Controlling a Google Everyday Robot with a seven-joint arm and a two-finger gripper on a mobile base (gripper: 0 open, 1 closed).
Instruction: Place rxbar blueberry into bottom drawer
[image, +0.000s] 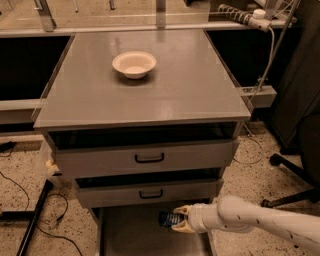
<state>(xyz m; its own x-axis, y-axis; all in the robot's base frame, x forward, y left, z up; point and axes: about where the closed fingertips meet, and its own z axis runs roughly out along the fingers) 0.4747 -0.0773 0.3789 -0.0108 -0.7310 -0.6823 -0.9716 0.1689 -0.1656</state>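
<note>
gripper (177, 220): low in the camera view, right of centre, at the end of a cream-white arm (250, 223) reaching in from the lower right edge; pointed left; two tan fingers (182, 210) closed from above and below on the rxbar blueberry (168, 218), narrow gap filled by the bar. rxbar blueberry: dark blue wrapper with white markings, one end pinched in the gripper, other end sticking out to the left; held over the back right part of the bottom drawer (125, 235), just below the lower drawer front (115, 195); contact with the drawer floor impossible to tell. bottom drawer: open, flat grey floor, thin side wall on the left, front part cut off by the lower edge of the view. lower drawer front: grey, black handle (151, 193) at centre, dark gap above. upper drawer front (95, 162): grey, wider, second black handle at centre, dark gap above. cabinet top (160, 100): flat grey surface. bowl (134, 64): cream, upright, toward the back of the cabinet top, left of centre, well apart from the gripper. speckled floor (250, 170): on both sides of the cabinet. black cables (20, 190): loose on the floor at left. black chair base (292, 175): at right, near the arm. white cable (270, 55): hanging at upper right, beside the cabinet.
</note>
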